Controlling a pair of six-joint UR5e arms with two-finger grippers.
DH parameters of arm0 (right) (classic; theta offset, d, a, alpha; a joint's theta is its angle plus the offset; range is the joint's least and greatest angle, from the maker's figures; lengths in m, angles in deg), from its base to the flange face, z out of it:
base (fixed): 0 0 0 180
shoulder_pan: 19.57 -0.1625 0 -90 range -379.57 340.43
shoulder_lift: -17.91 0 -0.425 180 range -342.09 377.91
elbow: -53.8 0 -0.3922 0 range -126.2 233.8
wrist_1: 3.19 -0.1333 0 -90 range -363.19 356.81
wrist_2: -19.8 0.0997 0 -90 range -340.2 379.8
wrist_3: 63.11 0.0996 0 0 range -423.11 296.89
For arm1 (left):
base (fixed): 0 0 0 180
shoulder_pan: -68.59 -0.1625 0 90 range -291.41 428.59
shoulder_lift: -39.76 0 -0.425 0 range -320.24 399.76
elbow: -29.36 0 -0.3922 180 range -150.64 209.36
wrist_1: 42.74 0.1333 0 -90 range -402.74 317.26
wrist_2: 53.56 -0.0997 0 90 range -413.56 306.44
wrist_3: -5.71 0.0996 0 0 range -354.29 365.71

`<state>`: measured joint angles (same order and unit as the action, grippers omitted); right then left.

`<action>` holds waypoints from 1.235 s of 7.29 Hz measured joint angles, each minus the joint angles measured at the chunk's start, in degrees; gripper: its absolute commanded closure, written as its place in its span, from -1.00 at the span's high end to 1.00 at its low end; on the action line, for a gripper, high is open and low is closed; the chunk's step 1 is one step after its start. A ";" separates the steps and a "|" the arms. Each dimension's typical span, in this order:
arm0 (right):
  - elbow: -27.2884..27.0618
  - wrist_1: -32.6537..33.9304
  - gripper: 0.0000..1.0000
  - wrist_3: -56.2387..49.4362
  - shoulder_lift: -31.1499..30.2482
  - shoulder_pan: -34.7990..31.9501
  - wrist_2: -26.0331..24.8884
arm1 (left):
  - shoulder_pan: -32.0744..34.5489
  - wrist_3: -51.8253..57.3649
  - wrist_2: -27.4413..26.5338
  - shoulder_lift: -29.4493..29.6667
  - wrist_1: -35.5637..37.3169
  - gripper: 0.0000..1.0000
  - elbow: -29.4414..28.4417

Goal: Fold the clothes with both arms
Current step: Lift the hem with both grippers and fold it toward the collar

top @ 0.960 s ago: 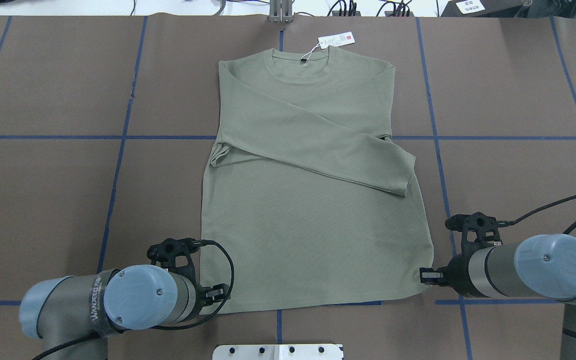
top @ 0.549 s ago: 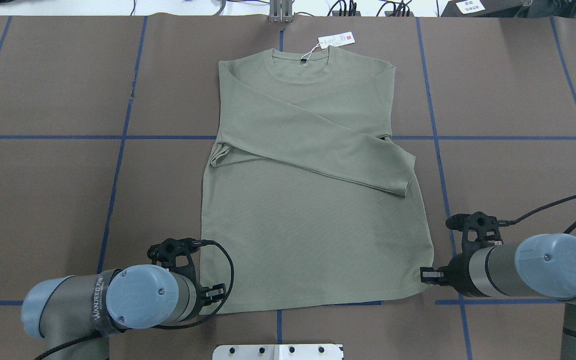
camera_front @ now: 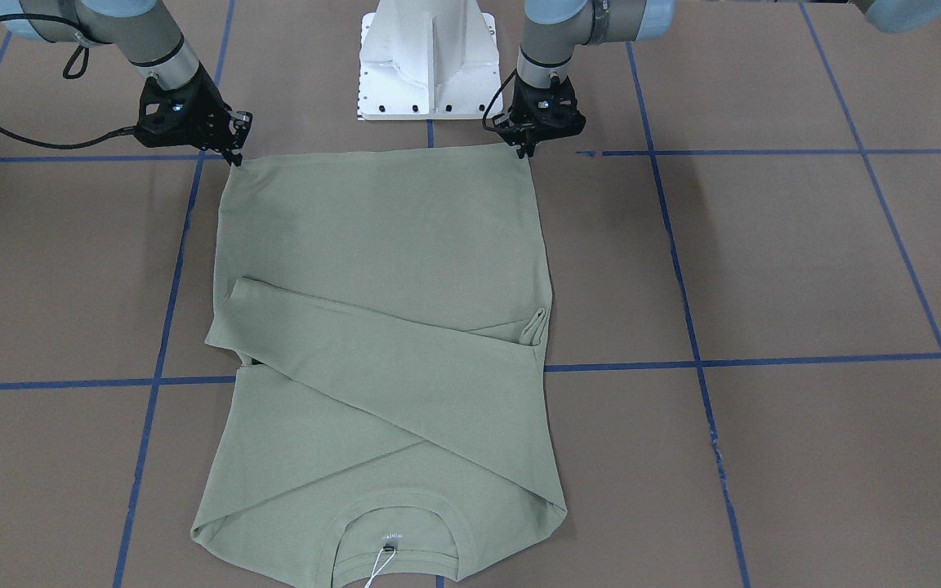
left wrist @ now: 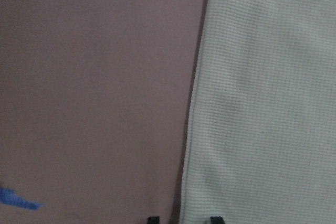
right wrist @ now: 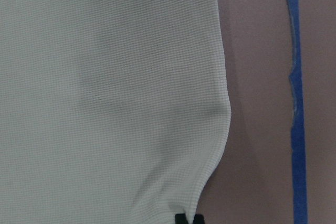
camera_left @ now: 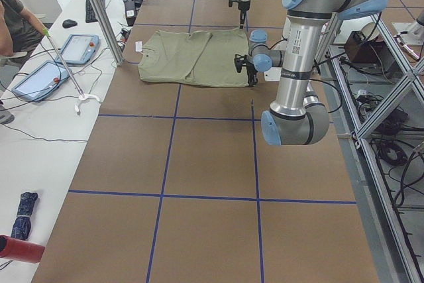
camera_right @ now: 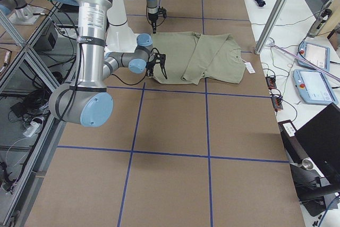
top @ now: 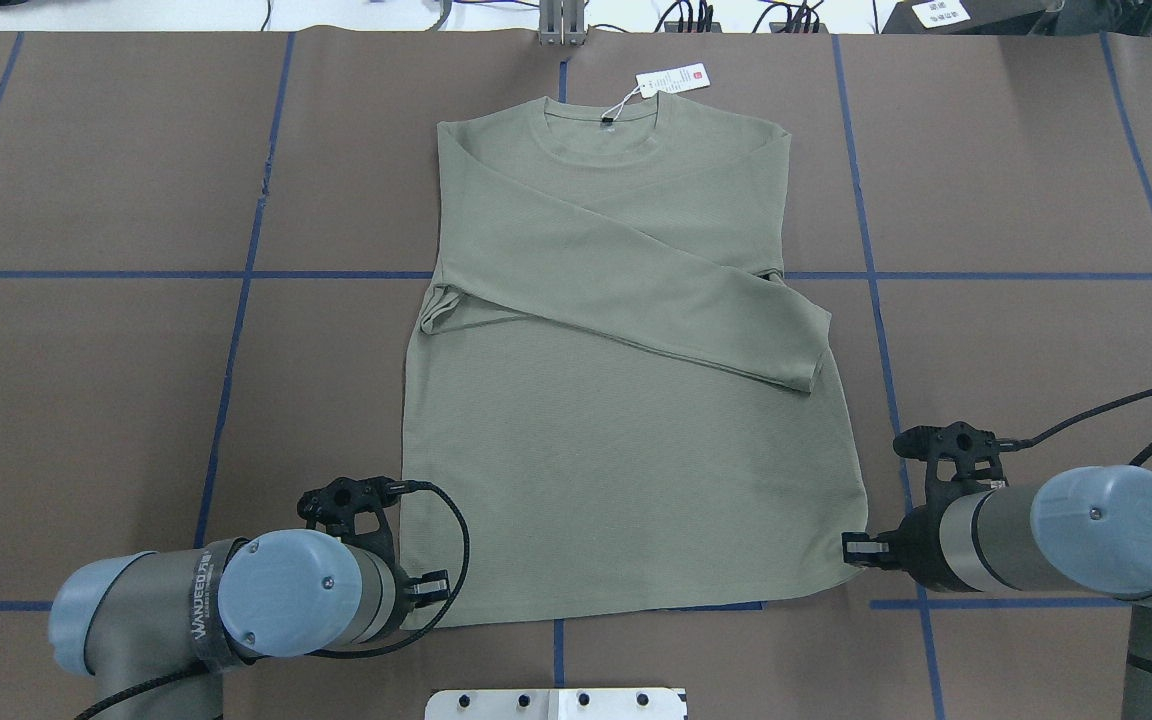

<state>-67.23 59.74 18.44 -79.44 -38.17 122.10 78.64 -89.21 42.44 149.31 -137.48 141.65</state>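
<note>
Under the crossed sleeves (top: pixel 636 290), shirt (top: pixel 626 480) chest partly hidden.

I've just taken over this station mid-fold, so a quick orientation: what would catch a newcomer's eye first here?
The green shirt lies flat on the table, both sleeves already crossed over its chest, with a white tag at the collar on the far side. The left gripper and right gripper sit at the two near hem corners. The left one is open astride the edge, and the right one is apparently pinching cloth.

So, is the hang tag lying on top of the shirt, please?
No, the hang tag lies on the table just beyond the collar of the shirt.
</note>
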 measured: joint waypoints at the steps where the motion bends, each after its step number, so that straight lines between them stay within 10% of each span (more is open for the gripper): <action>1: 0.00 0.00 -1.00 -0.04 -0.02 -0.02 0.00 | -0.02 0.00 0.06 0.17 0.00 -1.00 -0.01; 9: -10.99 -0.41 -1.00 0.22 -5.00 -3.22 15.90 | -4.12 -0.14 0.36 -1.05 15.66 -1.00 19.95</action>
<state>-78.22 59.33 18.67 -84.44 -41.39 138.00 74.52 -89.35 42.80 148.26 -121.82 161.60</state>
